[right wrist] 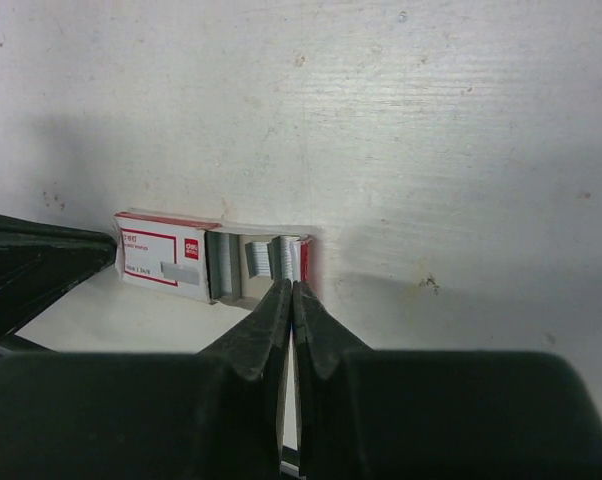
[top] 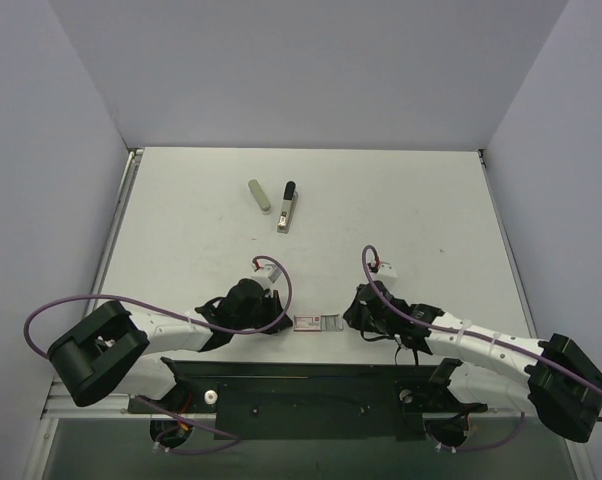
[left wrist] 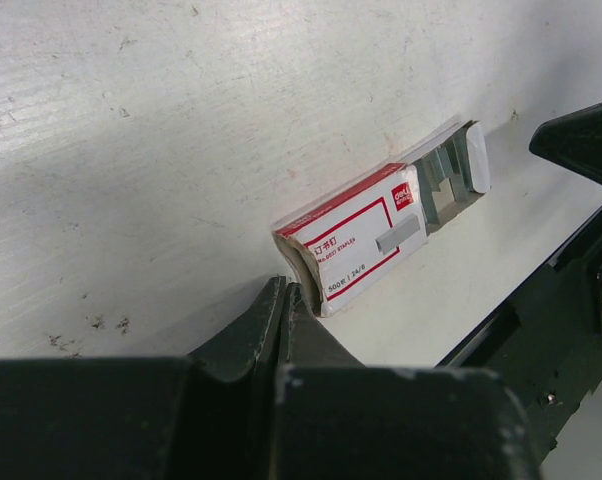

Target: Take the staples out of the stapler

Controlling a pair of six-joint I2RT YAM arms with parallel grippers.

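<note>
at the near table edge, step in hand: both arms are at the staple box (top: 316,322), not the stapler. i take the aim to be sliding the tray from its sleeve, ready for the unloaded strip.
left gripper (left wrist: 286,292): fingers closed to a hairline, tips against the box's left end. i cannot tell whether a sliver of card is nipped between them.
grey bar (top: 258,196): far side of the table, rounded, plain olive-grey. best left alone.
stapler (top: 286,207): just right of the bar and well apart from both grippers, lying untouched, with a black top arm over a silvery channel.
right gripper (right wrist: 292,288): also closed to a slit, tips at the tray's red end wall. i cannot tell if it has a hold there.
doing it well: pull straight along the box's length, low to the table (top: 401,220), and gently — thin card will likely buckle or tear under a twist.
materials: the box is glossy white-and-red card, the tray standing partly out; the staples (right wrist: 226,265) inside are bright steel blocks; the table is painted white, scuffed, faintly grained.
</note>
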